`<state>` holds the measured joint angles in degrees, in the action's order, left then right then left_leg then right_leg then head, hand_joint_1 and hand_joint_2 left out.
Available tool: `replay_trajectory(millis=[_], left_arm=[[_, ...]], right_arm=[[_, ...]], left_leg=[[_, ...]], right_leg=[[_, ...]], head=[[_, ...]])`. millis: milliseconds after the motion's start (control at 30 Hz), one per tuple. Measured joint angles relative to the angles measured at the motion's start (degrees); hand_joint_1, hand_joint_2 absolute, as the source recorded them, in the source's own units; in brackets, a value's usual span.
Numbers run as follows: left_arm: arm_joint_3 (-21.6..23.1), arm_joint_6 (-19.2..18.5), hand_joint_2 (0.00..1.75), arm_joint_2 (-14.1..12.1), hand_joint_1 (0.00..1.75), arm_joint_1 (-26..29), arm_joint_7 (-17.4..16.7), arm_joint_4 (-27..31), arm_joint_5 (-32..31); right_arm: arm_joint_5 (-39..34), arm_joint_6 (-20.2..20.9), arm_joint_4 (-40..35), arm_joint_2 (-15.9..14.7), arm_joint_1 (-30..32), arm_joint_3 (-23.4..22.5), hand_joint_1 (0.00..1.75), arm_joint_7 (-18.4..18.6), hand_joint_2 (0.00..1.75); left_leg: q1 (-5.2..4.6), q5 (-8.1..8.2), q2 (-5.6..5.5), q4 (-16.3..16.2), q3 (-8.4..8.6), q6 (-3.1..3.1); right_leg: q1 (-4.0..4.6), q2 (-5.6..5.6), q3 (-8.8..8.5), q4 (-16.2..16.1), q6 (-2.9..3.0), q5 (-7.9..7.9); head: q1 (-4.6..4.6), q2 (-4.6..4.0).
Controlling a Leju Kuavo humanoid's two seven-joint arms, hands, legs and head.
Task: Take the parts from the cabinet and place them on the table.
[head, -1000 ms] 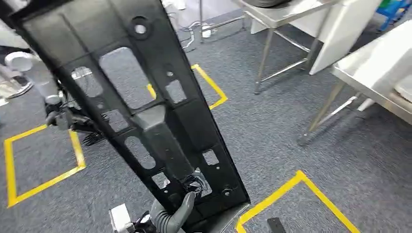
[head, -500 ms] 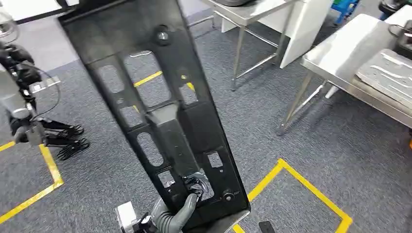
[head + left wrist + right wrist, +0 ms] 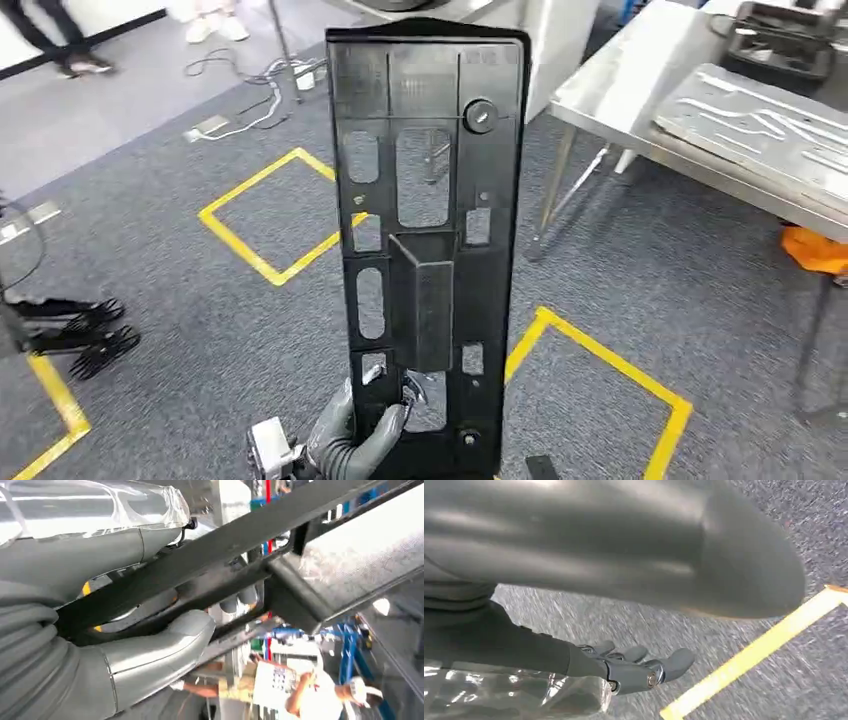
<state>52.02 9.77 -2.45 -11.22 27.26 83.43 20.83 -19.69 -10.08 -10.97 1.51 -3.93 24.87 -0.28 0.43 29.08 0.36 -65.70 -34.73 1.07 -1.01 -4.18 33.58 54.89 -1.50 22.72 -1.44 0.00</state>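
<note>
Left hand (image 3: 350, 435) fingers (image 3: 239, 597) hooked through lower cutout of upright black panel (image 3: 425, 250); right hand (image 3: 634, 667) spread, holding nothing; steel counter (image 3: 620, 110) edge near.

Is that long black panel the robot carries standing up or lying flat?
Standing up: the black panel rises on end from the left hand, which grips its lower end.

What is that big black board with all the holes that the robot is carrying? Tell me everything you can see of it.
The black panel is a long, narrow, flat part that looks like matt moulded plastic. It has several rectangular and oval cut-outs, a round boss near its top and a raised box shape at its middle. It stands nearly upright in front of the robot, above the grey carpet. The left hand holds it at its lower end, with fingers hooked through a cut-out. Nothing else visibly touches it; a steel table stands beyond, to the right.
</note>
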Motion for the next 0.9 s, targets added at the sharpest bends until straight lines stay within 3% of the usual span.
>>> replay_trajectory(millis=[33, 67, 100, 200, 233, 267, 300, 367, 400, 433, 467, 533, 567, 600, 700, 733, 767, 800, 867, 900], left_arm=[[0.0, -0.3, 1.75, 0.0, 1.75, -0.1, 0.0, 0.0, 0.2], [-0.1, -0.8, 1.75, 0.0, 1.75, -0.3, 0.1, 0.0, 0.4], [-0.1, -1.2, 1.75, 0.0, 1.75, -0.2, 0.4, 0.0, 0.7], [-0.2, -2.4, 1.75, 0.0, 1.75, -0.2, 1.8, -0.1, 1.2], [-0.2, -2.7, 1.75, 0.0, 1.75, -0.2, 2.4, -0.1, 1.3], [-0.2, -2.9, 1.75, 0.0, 1.75, -0.2, 2.8, -0.1, 1.4], [-0.2, -3.2, 1.75, 0.1, 1.75, -0.2, 3.3, -0.1, 1.5], [-0.2, -3.7, 1.75, 0.1, 1.75, -0.1, 3.9, -0.2, 1.9], [-0.2, -3.9, 1.75, 0.1, 1.75, 0.1, 4.2, -0.4, 2.1], [-0.2, -4.2, 1.75, 0.2, 1.75, 0.1, 4.4, -0.5, 2.4], [-0.2, -4.3, 1.75, 0.3, 1.75, 0.1, 4.5, -0.6, 2.6], [-0.2, -4.5, 1.75, 0.5, 1.75, 0.1, 4.9, -0.7, 2.6], [-0.2, -4.5, 1.75, 0.6, 1.75, 0.1, 5.2, -0.7, 2.6], [-0.3, -4.6, 1.75, 0.7, 1.75, 0.1, 5.3, -0.8, 2.6], [-0.3, -4.7, 1.75, 0.9, 1.75, 0.1, 5.4, -0.9, 2.6], [-0.3, -4.7, 1.75, 1.0, 1.75, 0.1, 5.5, -0.9, 2.6], [-0.3, -4.7, 1.75, 1.0, 1.75, 0.1, 5.6, -0.9, 2.6], [-0.4, -4.6, 1.75, 1.0, 1.75, 0.1, 6.1, -0.9, 2.7], [-0.6, -4.2, 1.75, 1.0, 1.75, 0.6, 6.7, -1.0, 3.3], [-0.7, -4.0, 1.75, 1.0, 1.75, 0.9, 7.1, -1.2, 3.7]], right_arm=[[-0.3, 0.0, 0.0, 0.0, -0.1, 0.0, 0.00, -0.2, 0.00], [-0.4, 0.0, 0.0, 0.0, -0.1, 0.0, 0.00, -0.5, 0.00], [-0.6, 0.0, 0.0, 0.0, -0.3, 0.0, 0.00, -0.9, 0.00], [-1.0, 0.0, 0.0, -0.2, 0.1, 0.0, 0.00, -2.1, 0.00], [-1.3, 0.0, 0.0, -0.5, 0.2, 0.0, 0.00, -2.6, 0.00], [-1.4, 0.0, 0.0, -0.4, 0.3, 0.0, 0.00, -3.0, 0.00], [-1.4, 0.0, 0.0, -0.4, 0.2, 0.0, 0.00, -3.3, 0.00], [-1.6, 0.0, 0.0, -0.7, -0.2, 0.0, 0.00, -3.8, 0.00], [-1.9, 0.0, 0.0, -0.9, -0.2, 0.0, 0.00, -4.0, 0.00], [-2.1, 0.0, 0.0, -1.0, -0.1, 0.0, 0.00, -4.1, 0.00], [-2.7, 0.0, 0.0, -1.3, 0.0, 0.0, 0.00, -4.4, 0.00], [-3.7, 0.0, 0.0, -1.8, -0.1, 0.0, 0.00, -4.8, 0.00], [-3.9, 0.0, 0.0, -2.0, -0.2, 0.0, 0.00, -5.0, 0.00], [-4.1, 0.0, 0.0, -2.2, -0.4, 0.0, 0.00, -5.0, 0.00], [-4.3, 0.0, 0.0, -2.5, -0.3, 0.0, 0.00, -5.2, 0.00], [-4.2, 0.0, 0.0, -2.6, -0.3, 0.0, 0.00, -5.1, 0.00], [-4.1, 0.0, 0.0, -2.6, -0.2, 0.0, 0.00, -4.8, 0.00], [-4.0, 0.0, 0.0, -2.8, -0.4, 0.0, 0.00, -4.2, 0.00], [-3.7, 0.0, 0.0, -3.0, -0.7, 0.0, 0.00, -3.5, 0.00], [-3.7, 0.0, 0.0, -3.1, -0.6, 0.0, 0.00, -3.4, 0.00]], left_leg=[[0.15, -2.63, -1.20, 5.8, 2.73, 0.18], [0.38, -3.50, -4.23, 9.8, 4.25, 0.37], [0.38, -3.37, -4.39, 10.6, 4.30, 0.51], [-0.27, -3.71, -3.11, 10.5, 4.23, 1.48], [0.22, -4.18, -2.26, 10.9, 4.52, 2.10], [0.19, -4.30, -1.87, 10.9, 4.57, 2.29], [0.18, -4.31, -1.21, 10.9, 4.52, 2.69], [-0.12, -4.27, 0.38, 10.9, 4.39, 2.77], [-0.17, -4.23, 1.13, 10.9, 4.33, 2.82], [-0.21, -4.22, 1.84, 10.9, 4.32, 2.81], [-0.26, -4.20, 2.48, 10.9, 4.32, 2.79], [-0.36, -4.10, 3.62, 10.9, 4.46, 2.65], [-0.55, -4.02, 4.14, 10.9, 4.61, 2.52], [-0.98, -3.85, 4.57, 10.9, 4.60, 2.24], [-0.82, -3.88, 5.73, 11.1, 4.77, 1.41], [-0.99, -3.62, 5.87, 11.0, 4.91, 0.95], [-0.60, -2.75, 3.42, 10.0, 4.58, 0.56], [-0.38, -0.77, 1.66, 7.1, 3.30, 0.36], [-0.22, 4.06, 0.36, -3.0, -1.34, -0.02], [-0.23, 5.31, 0.25, -7.3, -3.48, -0.06]], right_leg=[[-0.02, -0.75, -0.03, 0.0, -0.17, -0.09], [-0.02, -1.24, 0.15, 0.0, -0.43, -0.22], [0.36, -1.99, 0.47, 0.3, -0.73, -0.25], [-0.19, -3.23, 0.85, -0.3, -1.92, -0.88], [-0.27, -2.99, 1.08, 0.0, -2.12, -0.72], [0.11, 0.10, 1.69, 1.5, -2.25, 0.40], [0.16, 2.10, 3.18, 4.8, -2.47, 2.66], [0.05, 3.39, 7.87, 15.1, -2.79, 7.48], [0.01, 3.43, 9.48, 18.8, -2.88, 8.59], [0.01, 3.44, 9.55, 19.2, -2.90, 8.20], [0.02, 3.48, 8.16, 16.7, -2.85, 6.77], [0.12, 4.72, 1.93, 5.8, -2.44, 2.34], [0.47, 7.65, -1.31, 0.3, -1.91, 1.28], [0.93, 7.79, -1.12, 0.2, -1.50, 1.27], [1.15, 6.07, -0.63, 0.1, -0.73, 1.09], [0.57, 5.50, -0.81, -0.4, -0.18, 0.69], [0.37, 5.05, -0.85, -0.5, 0.00, 0.52], [0.30, 4.68, -0.74, -0.5, 0.36, 0.39], [0.60, 3.55, -0.47, -0.4, 0.60, 0.26], [0.65, 2.84, -0.36, -0.4, 0.58, 0.21]], head=[[0.00, 0.00], [0.02, 0.00], [0.00, 0.00], [-0.07, 0.00], [-0.04, 0.00], [-0.15, 0.00], [-0.48, 0.00], [-0.50, 0.00], [-0.50, 0.00], [-0.48, 0.00], [-0.50, 0.00], [-0.50, 0.00], [-0.50, 0.00], [-0.44, 0.00], [-0.39, 0.00], [-0.37, 0.00], [-0.37, 0.00], [-0.13, 0.00], [0.02, 0.00], [0.04, 0.00]])
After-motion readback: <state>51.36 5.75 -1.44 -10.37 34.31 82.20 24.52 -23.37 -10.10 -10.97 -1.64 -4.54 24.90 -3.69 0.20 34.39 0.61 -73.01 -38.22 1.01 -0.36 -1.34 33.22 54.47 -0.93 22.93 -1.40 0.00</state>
